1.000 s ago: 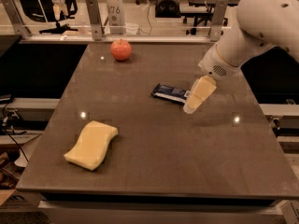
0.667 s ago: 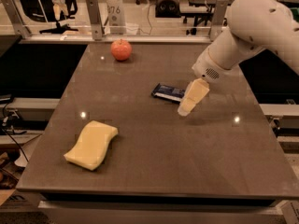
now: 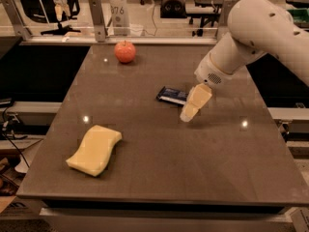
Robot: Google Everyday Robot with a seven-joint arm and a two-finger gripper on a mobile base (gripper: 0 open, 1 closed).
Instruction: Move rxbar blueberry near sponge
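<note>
The rxbar blueberry (image 3: 172, 95) lies flat on the dark table (image 3: 159, 163), a little right of centre, its right end hidden behind my gripper. My gripper (image 3: 188, 114), with yellowish blocky fingers, hangs from the white arm (image 3: 251, 33) just right of and in front of the bar, tilted down to the left, close above the table. The sponge (image 3: 95, 149), a pale yellow wavy slab, lies near the table's front left, well apart from the bar and the gripper.
A red apple (image 3: 125, 51) sits at the back of the table, left of centre. Metal posts and a rail (image 3: 96, 18) run behind the far edge. The table's right edge (image 3: 270, 124) is close to the arm.
The gripper has moved a little left and down, closer over the bar's right end. The bar, sponge and apple have not moved.
</note>
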